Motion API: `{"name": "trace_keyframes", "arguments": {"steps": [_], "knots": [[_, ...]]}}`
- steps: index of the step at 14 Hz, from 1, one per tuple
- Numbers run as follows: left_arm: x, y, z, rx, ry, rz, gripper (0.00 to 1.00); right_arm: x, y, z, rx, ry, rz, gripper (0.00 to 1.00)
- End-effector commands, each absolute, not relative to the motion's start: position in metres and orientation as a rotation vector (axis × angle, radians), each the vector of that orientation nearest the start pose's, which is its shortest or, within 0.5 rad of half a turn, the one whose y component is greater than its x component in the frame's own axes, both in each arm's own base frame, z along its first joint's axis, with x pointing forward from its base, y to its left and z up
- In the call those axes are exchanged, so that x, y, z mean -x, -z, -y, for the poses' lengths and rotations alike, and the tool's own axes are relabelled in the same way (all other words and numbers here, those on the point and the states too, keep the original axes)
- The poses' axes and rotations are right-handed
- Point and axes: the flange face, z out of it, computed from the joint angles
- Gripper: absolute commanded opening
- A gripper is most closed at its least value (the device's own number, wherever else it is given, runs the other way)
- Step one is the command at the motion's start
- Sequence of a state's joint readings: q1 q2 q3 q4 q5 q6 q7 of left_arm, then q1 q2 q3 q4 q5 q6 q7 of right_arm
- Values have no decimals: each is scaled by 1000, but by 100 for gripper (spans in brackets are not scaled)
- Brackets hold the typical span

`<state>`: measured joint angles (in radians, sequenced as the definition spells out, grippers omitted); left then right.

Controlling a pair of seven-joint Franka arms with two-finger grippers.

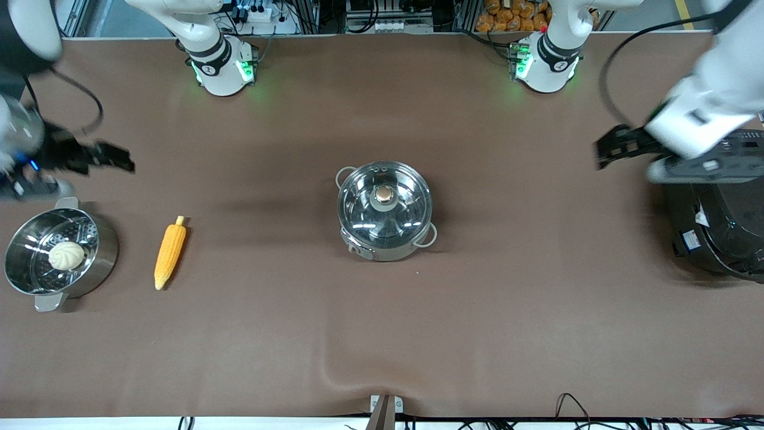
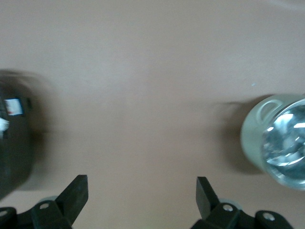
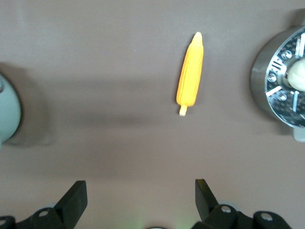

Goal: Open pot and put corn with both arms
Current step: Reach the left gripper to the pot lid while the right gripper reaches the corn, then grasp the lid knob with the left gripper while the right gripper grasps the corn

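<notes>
The steel pot [image 1: 385,211] with wire loop handles stands at the table's middle, its glass lid [image 1: 384,202] with copper knob on it. It shows in the left wrist view [image 2: 279,143] and, as an edge, in the right wrist view [image 3: 7,109]. The corn [image 1: 170,252] lies on the cloth toward the right arm's end; it also shows in the right wrist view [image 3: 190,75]. My left gripper [image 1: 606,152] is open and empty in the air beside the black cooker. My right gripper [image 1: 116,158] is open and empty, over bare cloth by the steamer pot.
A steamer pot [image 1: 98,254] with tab handles holds a cream bun [image 1: 66,255] beside the corn, at the right arm's end. A big black rice cooker [image 1: 719,224] stands at the left arm's end. A cloth ridge [image 1: 358,376] runs near the front edge.
</notes>
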<state>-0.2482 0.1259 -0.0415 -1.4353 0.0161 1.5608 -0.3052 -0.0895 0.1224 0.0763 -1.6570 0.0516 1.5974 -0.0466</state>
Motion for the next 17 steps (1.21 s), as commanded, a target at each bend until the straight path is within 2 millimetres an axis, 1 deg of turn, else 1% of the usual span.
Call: {"name": "trace_keyframes", "arguments": {"steps": [1,2,3,4,5,7,8,9,11,12,13,14,15,16,17], "knots": [[-588,-592,242,3121,43,219,100,-616,-436,17,3052,-350,-4,100],[-588,-578,274,3121,54,288,100,-626,-404,30,3047,-367,-27,100],[-584,-562,304,3118,46,344,100,-630,-387,38,3039,-384,-46,100],[-580,-546,335,3117,49,394,100,-632,-373,37,3033,-407,-38,100],[-579,-529,360,3120,52,419,100,-634,-365,40,3037,-395,-28,100],[-572,-493,409,3134,75,461,100,-638,-363,38,3092,-375,50,100],[-567,-478,430,3137,85,504,100,-639,-359,38,3126,-356,77,100],[-562,-470,444,3140,93,534,100,-640,-350,40,3141,-354,90,100],[-546,-446,472,3126,69,522,100,-636,-330,41,3163,-321,110,100],[-539,-435,482,3117,53,510,100,-633,-318,47,3164,-278,113,100],[-532,-430,491,3116,45,493,100,-629,-306,53,3160,-249,154,100],[-526,-424,498,3111,39,472,100,-626,-301,58,3156,-251,157,100],[-521,-410,506,3097,22,451,100,-624,-295,60,3150,-269,151,100],[-520,-396,509,3082,8,452,100,-621,-281,59,3143,-302,152,100],[-520,-387,513,3082,8,467,100,-621,-272,61,3138,-320,150,100]]}}
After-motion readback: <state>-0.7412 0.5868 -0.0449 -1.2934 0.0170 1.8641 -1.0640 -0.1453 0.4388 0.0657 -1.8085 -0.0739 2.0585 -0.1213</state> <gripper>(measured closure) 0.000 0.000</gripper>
